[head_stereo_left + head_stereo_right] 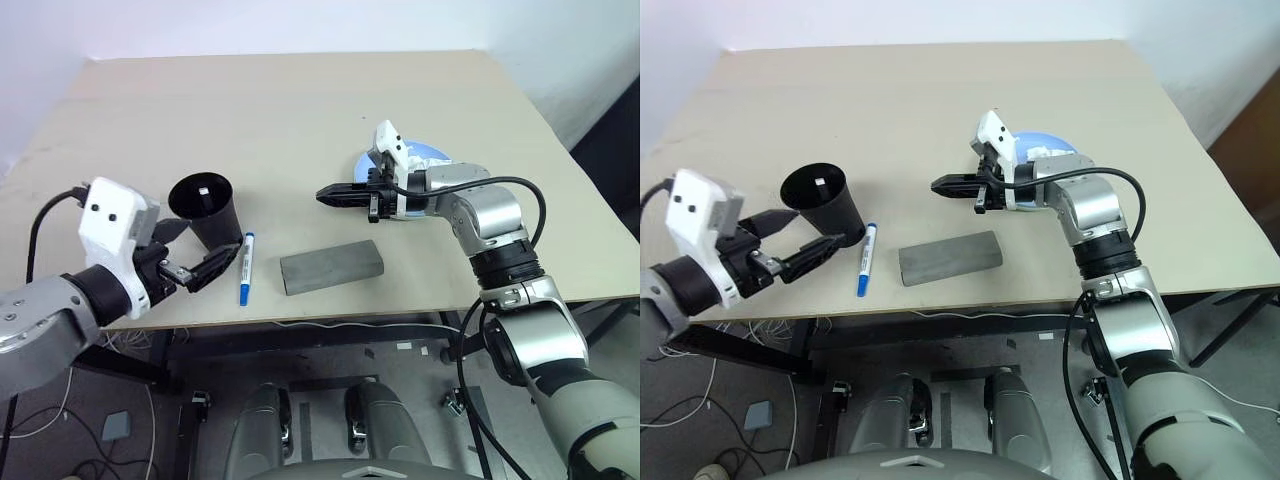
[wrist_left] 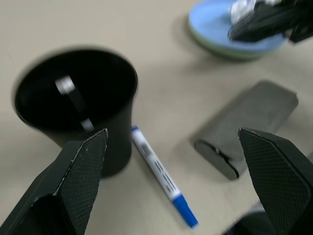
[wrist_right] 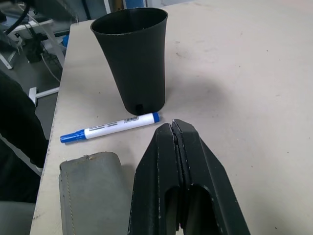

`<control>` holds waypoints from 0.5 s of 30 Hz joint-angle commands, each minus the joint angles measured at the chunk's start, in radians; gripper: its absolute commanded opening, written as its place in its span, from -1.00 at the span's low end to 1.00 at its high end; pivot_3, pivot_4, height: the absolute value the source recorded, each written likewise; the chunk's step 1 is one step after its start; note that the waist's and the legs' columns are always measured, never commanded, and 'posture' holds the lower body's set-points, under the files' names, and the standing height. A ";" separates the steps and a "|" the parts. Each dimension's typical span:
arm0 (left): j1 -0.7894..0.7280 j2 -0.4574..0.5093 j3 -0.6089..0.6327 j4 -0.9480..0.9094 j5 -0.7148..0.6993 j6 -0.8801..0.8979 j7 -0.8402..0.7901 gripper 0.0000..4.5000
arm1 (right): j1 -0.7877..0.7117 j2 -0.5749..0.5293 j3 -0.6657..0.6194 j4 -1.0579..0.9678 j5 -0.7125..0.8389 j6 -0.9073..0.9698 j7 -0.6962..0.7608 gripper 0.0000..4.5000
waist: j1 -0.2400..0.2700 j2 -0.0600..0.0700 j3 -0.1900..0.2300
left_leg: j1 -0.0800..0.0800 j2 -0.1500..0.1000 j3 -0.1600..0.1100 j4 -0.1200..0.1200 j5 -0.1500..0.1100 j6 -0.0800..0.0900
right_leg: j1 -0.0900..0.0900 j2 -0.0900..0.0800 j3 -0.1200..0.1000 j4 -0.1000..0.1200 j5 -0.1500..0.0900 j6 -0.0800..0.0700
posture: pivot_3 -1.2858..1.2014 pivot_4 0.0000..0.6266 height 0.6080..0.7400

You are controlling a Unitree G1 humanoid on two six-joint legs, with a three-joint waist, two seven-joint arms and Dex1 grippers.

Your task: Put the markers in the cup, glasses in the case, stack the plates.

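Nearest the head camera, the left gripper (image 1: 185,255) hangs over the desk's (image 1: 300,110) front left edge with its fingers spread wide, holding nothing. Just past it stands the black cup (image 1: 207,208), upright, with the black-capped marker (image 2: 73,100) leaning inside, partly hidden by the wall. Beside the cup, toward the front edge, lies the blue-capped marker (image 1: 245,267), and further right the closed grey case (image 1: 332,266). Whether the glasses are inside cannot be told. Above the desk's middle, the right gripper (image 1: 324,194) hovers pinched shut, empty, covering much of the stacked plates (image 1: 432,156), blue over green.
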 commanded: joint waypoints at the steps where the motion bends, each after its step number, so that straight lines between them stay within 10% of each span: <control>1: -0.018 0.032 -0.069 -0.009 -0.022 -0.014 0.059 0.98 | -0.025 -0.013 -0.011 -0.024 -0.003 -0.016 0.005 -1.00 | 0.001 0.000 0.000 | 0.000 0.000 0.000 0.000 0.000 0.000 | 0.000 0.000 0.000 0.000 0.000 0.000 | 0.03 -0.52 -0.06; 15: -0.208 -0.057 -0.428 0.180 0.131 0.084 0.188 0.98 | 0.003 -0.015 -0.014 -0.056 -0.016 -0.025 -0.019 -1.00 | 0.003 0.000 0.000 | -0.001 0.000 0.000 0.000 0.000 0.000 | -0.001 0.001 0.000 0.000 0.000 0.000 | 0.03 -0.52 -0.06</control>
